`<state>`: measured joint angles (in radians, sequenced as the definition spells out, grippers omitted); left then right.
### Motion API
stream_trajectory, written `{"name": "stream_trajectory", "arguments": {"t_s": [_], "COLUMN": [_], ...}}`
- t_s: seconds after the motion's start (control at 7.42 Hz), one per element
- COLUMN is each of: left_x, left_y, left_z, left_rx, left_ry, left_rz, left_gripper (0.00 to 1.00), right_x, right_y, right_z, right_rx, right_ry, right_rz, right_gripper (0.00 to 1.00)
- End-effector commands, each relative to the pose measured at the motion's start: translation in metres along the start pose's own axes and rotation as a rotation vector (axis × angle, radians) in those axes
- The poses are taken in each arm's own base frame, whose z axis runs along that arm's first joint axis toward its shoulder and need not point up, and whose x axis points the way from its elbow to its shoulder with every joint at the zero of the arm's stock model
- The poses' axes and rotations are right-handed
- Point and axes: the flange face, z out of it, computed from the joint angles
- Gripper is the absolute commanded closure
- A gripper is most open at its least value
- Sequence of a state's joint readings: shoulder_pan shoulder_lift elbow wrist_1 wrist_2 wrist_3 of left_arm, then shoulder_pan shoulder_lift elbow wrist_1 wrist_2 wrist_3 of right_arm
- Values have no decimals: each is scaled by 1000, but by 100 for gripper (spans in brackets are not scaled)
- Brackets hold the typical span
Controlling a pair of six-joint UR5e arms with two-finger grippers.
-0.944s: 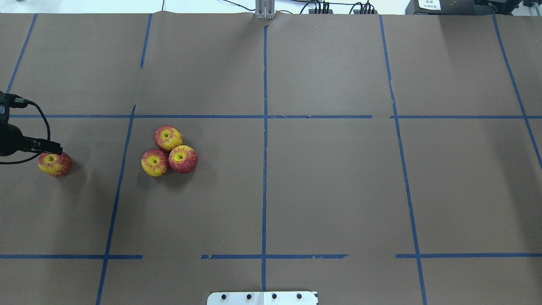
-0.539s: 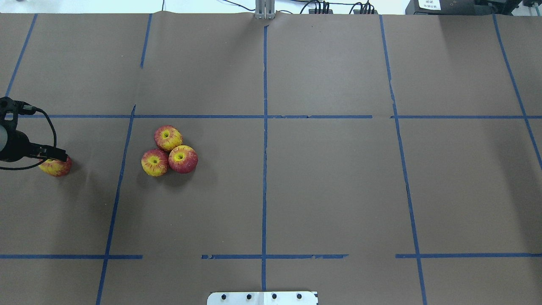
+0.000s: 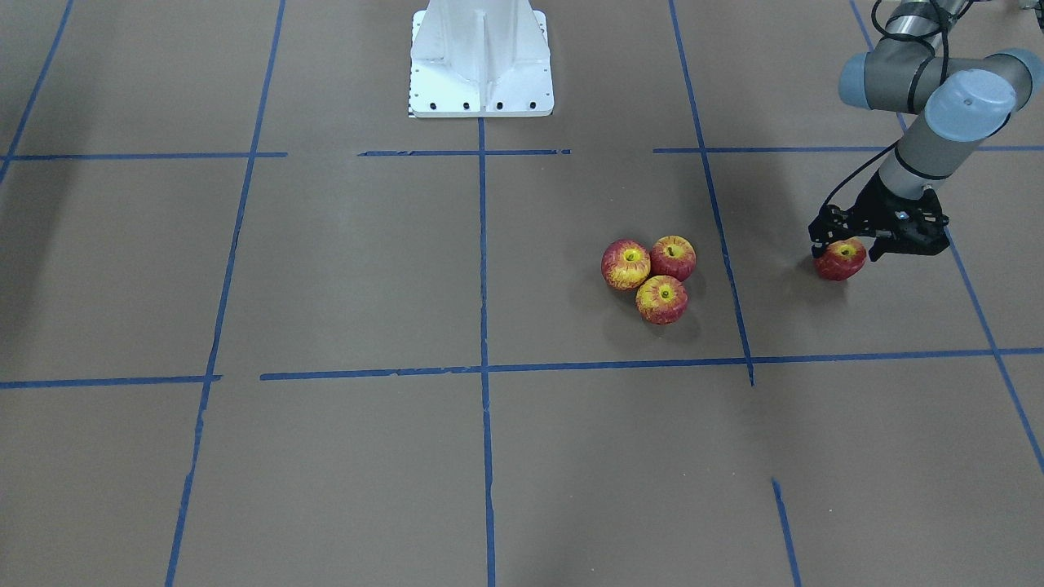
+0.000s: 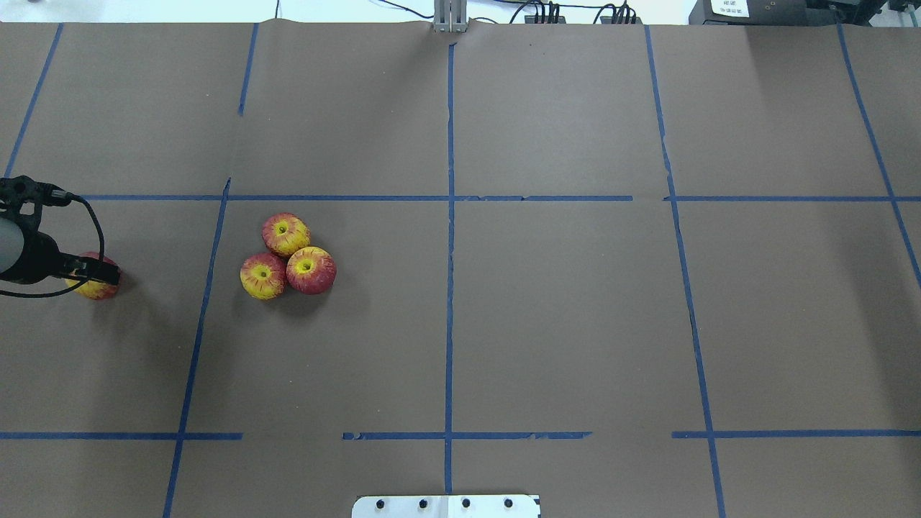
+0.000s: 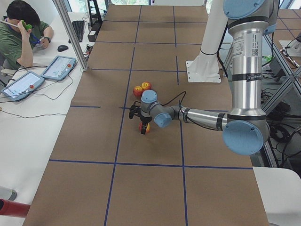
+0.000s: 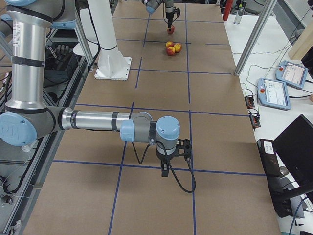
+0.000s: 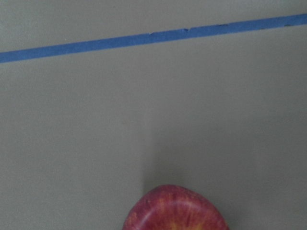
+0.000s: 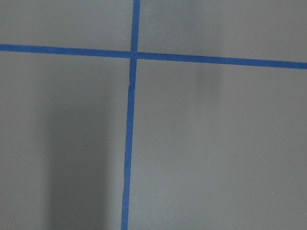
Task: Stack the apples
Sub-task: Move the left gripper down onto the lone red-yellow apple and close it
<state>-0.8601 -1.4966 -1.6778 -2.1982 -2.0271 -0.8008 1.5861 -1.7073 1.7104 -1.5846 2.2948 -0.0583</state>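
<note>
On brown paper [image 4: 561, 302] gridded with blue tape [image 4: 449, 288], the left end effector [image 3: 846, 249] straddles one apple [image 3: 838, 264], jaws apart.

lone apple [image 4: 98, 291]: half under left hand [image 4: 96, 274] | right hand [image 6: 166, 169]: grip open

Our left gripper [image 3: 846, 249] hangs low on an outstretched arm, jaws apart; our right gripper [image 6: 165, 171] points down, also open.

I log the surface as matt brown paper [image 4: 561, 302], blue tape lines [image 4: 449, 324] (edges frayed), apples [image 4: 311, 270] smooth, faintly glossy.
</note>
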Motion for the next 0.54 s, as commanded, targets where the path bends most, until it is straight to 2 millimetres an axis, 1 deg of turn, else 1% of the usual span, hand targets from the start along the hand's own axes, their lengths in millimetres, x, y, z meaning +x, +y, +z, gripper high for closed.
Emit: {"name": "stream_trajectory", "arguments": {"t_s": [0.0, 0.13, 0.4], "left_x": [0, 1, 7], "left_y": [1, 2, -2], "left_z": [4, 4, 3], "left_rx": [-9, -11, -8], "left_ry": [0, 3, 11], "left_rz": [1, 3, 8], "left_gripper": [0, 7, 68], "right_x": [0, 0, 0], "right_y": [0, 0, 0], "right_z": [0, 0, 0], "right_rx": [0, 0, 0], "right_ry": [0, 0, 0], "right_rz": [0, 0, 0], "right_gripper": [0, 0, 0]}}
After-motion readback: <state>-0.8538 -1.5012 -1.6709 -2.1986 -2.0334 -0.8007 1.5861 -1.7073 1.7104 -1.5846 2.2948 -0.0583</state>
